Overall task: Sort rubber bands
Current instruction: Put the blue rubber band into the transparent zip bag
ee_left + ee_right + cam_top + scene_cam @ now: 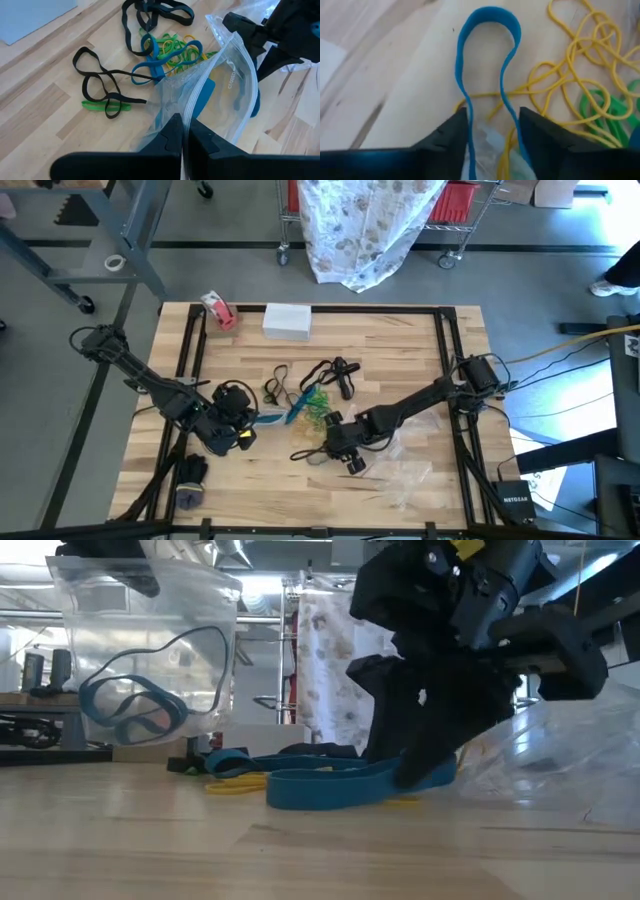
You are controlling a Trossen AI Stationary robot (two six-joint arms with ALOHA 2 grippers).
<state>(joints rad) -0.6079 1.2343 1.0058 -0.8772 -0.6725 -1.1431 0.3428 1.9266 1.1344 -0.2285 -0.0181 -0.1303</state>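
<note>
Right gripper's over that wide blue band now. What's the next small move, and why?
Probably finish closing the right gripper on the blue band: the loop stands on its edge on the table, its two strands running between the fingers. Then lift it toward the clear bag the left gripper holds.

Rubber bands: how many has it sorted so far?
Done: one blue band sits in the clear bag pinched by the left gripper. In hand: the right gripper straddles a wide blue band, fingers either side. Left: black, green and yellow bands lie on the table.
</note>
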